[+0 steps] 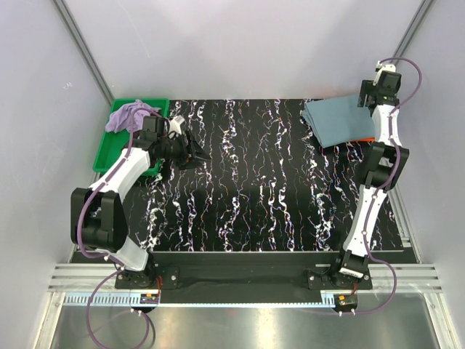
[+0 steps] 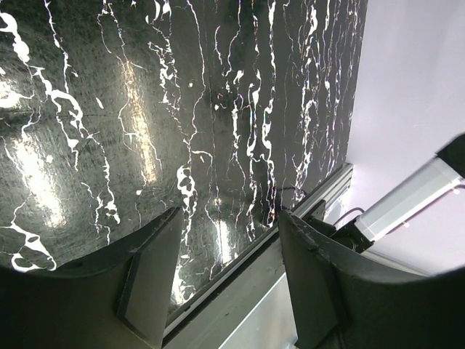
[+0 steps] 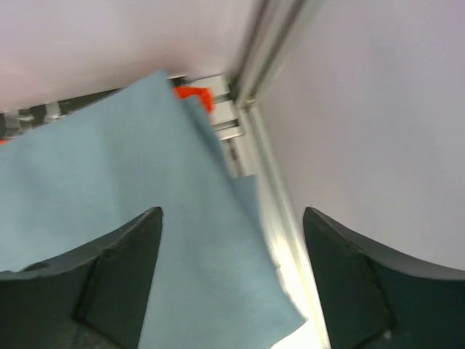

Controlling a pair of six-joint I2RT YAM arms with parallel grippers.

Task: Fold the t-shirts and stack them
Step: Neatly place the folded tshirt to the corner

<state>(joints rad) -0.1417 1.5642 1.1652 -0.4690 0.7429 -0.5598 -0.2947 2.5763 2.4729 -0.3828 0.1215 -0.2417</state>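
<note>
A folded blue-grey t-shirt (image 1: 338, 122) lies at the table's back right corner on top of an orange t-shirt, of which only a sliver (image 1: 363, 139) shows. My right gripper (image 1: 372, 98) hovers over the stack's right edge. In the right wrist view it (image 3: 232, 218) is open above the blue-grey cloth (image 3: 131, 189), holding nothing, with a bit of orange (image 3: 195, 94) beyond. A crumpled lavender t-shirt (image 1: 127, 116) sits in the green tray (image 1: 109, 156). My left gripper (image 1: 195, 153) is just right of the tray, open and empty (image 2: 229, 218) over the bare table.
The black marbled tabletop (image 1: 247, 182) spans the middle. White walls with metal frame rails (image 3: 261, 65) close in the back and sides, and the right rail runs close beside the shirt stack. The table's metal edge (image 2: 240, 291) shows under my left fingers.
</note>
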